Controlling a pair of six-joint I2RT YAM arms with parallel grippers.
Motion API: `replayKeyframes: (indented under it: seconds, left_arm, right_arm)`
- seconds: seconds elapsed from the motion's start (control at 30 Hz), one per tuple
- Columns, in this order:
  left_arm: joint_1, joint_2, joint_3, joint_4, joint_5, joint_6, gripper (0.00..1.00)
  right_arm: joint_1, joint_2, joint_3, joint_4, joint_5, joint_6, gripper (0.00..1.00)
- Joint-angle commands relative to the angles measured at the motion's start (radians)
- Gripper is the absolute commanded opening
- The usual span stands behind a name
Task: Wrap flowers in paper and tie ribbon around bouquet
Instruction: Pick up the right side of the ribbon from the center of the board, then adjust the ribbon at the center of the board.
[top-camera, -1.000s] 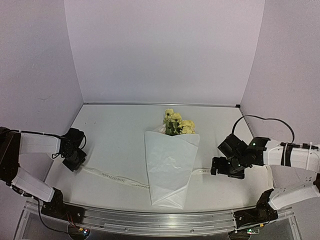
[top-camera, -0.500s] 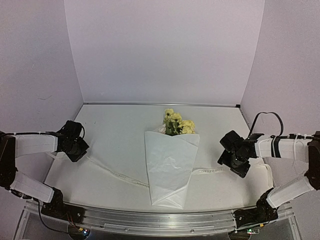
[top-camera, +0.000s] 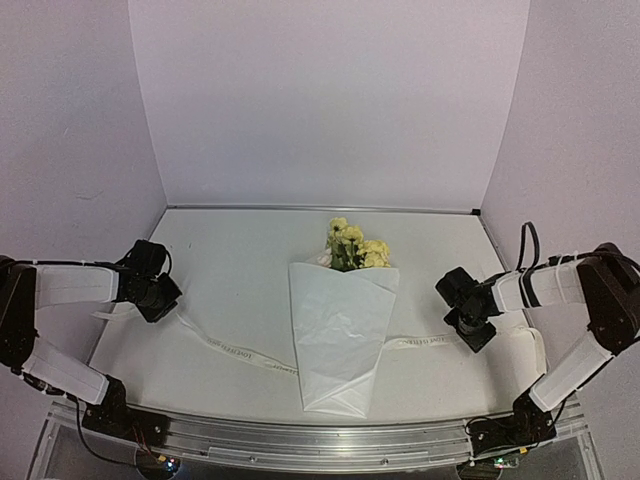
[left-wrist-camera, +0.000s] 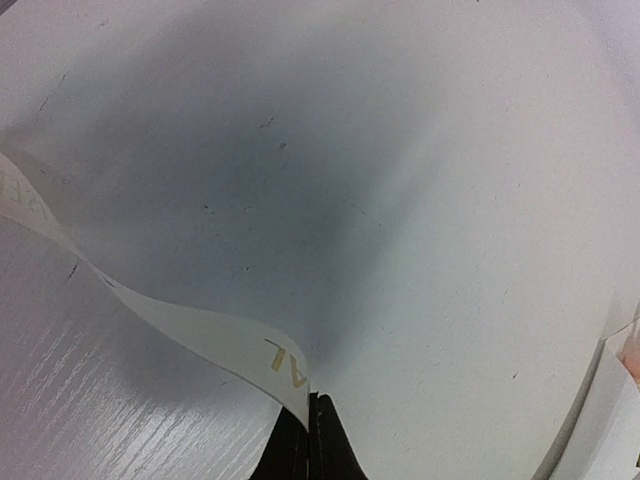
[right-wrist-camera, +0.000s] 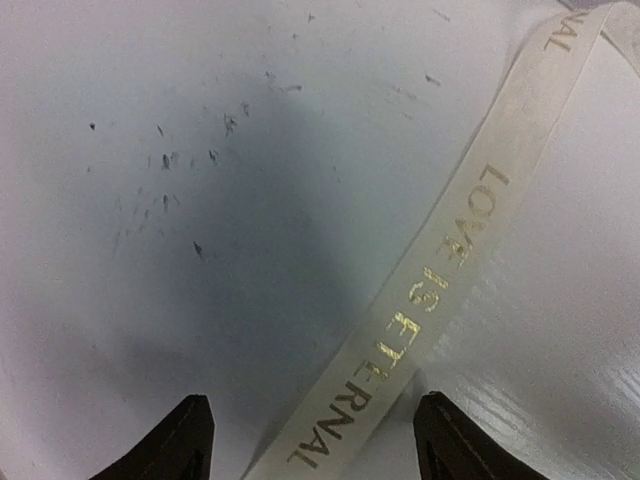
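- Already the ribbon (left-wrist-camera: 200, 345) has been clamped and raised by the left gripper (left-wrist-camera: 310, 440).
- Its other end is straddled by the right gripper (right-wrist-camera: 315, 445), jaws apart; tying seems near.

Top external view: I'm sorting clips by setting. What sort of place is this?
Probably a robot test booth: bare pale walls around a white table, left arm and right arm bolted at its near edge, a bouquet and ribbon laid out.

Soft, even light fills the overhead view, its lavender walls (top-camera: 330, 100) bowing at the edges. In the 2 wrist views a broad grey shadow pools on the glossy white desk (left-wrist-camera: 450, 150), and glare streaks its near corners. Gold lettering on the ribbon (right-wrist-camera: 450, 260) reads sharp.
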Motion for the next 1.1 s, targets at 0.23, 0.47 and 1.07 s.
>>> replayKeyframes:
  seconds: [0.23, 0.47, 1.07]
  left_arm:
    - [0.003, -0.047, 0.047, 0.018, -0.019, 0.037, 0.00]
    - [0.004, -0.025, 0.090, 0.075, -0.020, 0.088, 0.00]
    - [0.001, -0.003, 0.125, 0.226, 0.043, 0.113, 0.00]
  right_arm:
    - [-0.019, 0.113, -0.004, 0.112, -0.057, 0.137, 0.17]
    - [-0.086, 0.021, -0.001, 0.104, -0.073, -0.024, 0.00]
    - [-0.291, -0.189, 0.125, -0.080, -0.277, -0.389, 0.00]
